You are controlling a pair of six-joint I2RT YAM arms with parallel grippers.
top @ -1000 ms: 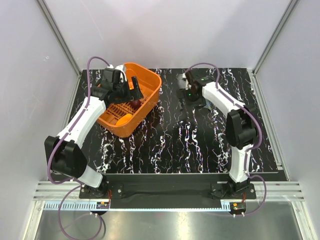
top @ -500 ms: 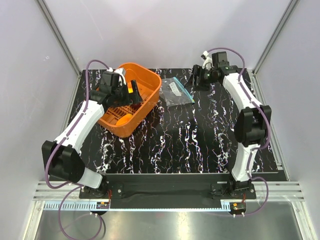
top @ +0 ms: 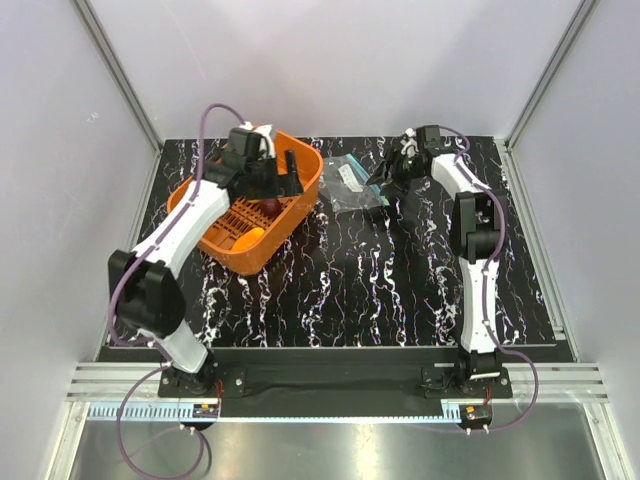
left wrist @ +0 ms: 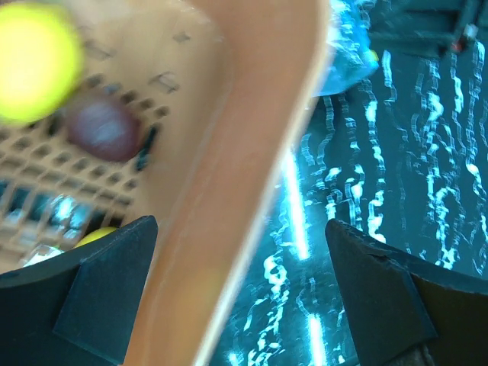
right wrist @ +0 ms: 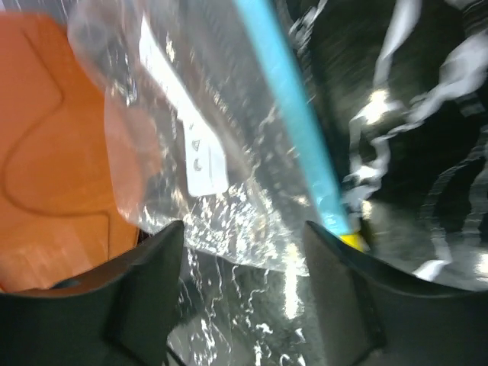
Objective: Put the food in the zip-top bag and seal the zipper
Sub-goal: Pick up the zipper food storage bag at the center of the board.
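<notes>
Both arms stretch from the near edge of the desk (top: 380,290) toward its far side. The basket (top: 240,262) sits at about 10 o'clock on the desk, and the food lies in it. An orange piece (top: 250,238) is toward the near end, and a dark piece (top: 270,207) lies just beyond it, at 1 o'clock from the orange one.

The left claw (top: 290,183) hangs over the basket's far right rim. Its wrist camera shows the fingers (left wrist: 99,305) spread apart and gripping nothing. The rim runs below the gap, with one finger over the basket's inside and the other over the desk. In that blurred view the dark piece rests on the slotted floor. A yellow piece (left wrist: 34,61) lies at 10 o'clock from it, and a sliver of another yellow one shows close to the left finger.

Farther back, at about 12 o'clock on the desk, the bag (top: 350,182) lies flat just beside the basket's far right corner. The right claw (top: 383,180) is at the bag's 3 o'clock edge. Its wrist camera shows that claw spread wide too, with the bag below and ahead of it; I cannot tell whether it touches the plastic. The zipper (right wrist: 293,114) runs along the bag's right edge, a small yellow bit (right wrist: 351,241) at its near end. A white label (right wrist: 197,149) shows on the bag, and the basket's orange wall fills the view at 9 o'clock.
</notes>
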